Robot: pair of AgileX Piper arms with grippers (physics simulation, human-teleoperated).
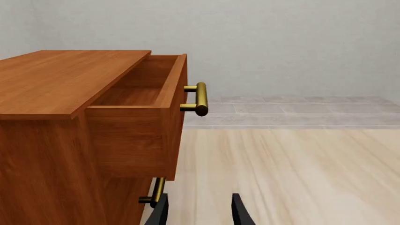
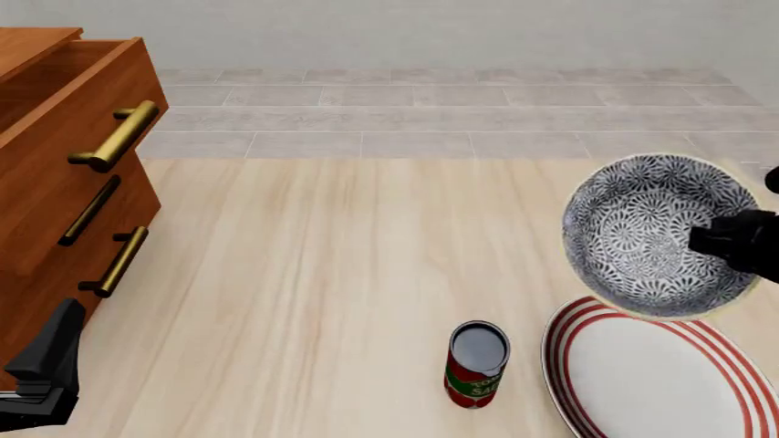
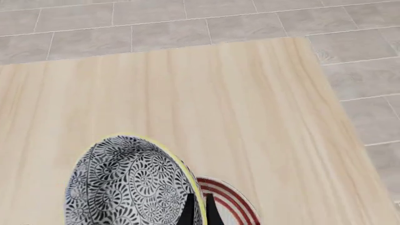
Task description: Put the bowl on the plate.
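Observation:
The bowl [image 2: 651,237], grey-and-white floral with a pale yellow rim, hangs tilted in the air at the right, its opening facing the front camera. My right gripper [image 2: 731,242] is shut on its rim. In the right wrist view the fingers [image 3: 198,211] pinch the rim of the bowl [image 3: 125,187]. The plate [image 2: 663,383], white with red rings, lies flat on the table just below and nearer than the bowl; most of it [image 3: 228,201] shows past the bowl. My left gripper [image 2: 49,360] rests low at the near left, open and holding nothing [image 1: 200,208].
A red can [image 2: 477,365] stands upright just left of the plate. A wooden dresser [image 2: 61,182] with brass handles fills the left side, its top drawer [image 1: 144,89] pulled open. The table's right edge [image 3: 325,84] drops to a tiled floor.

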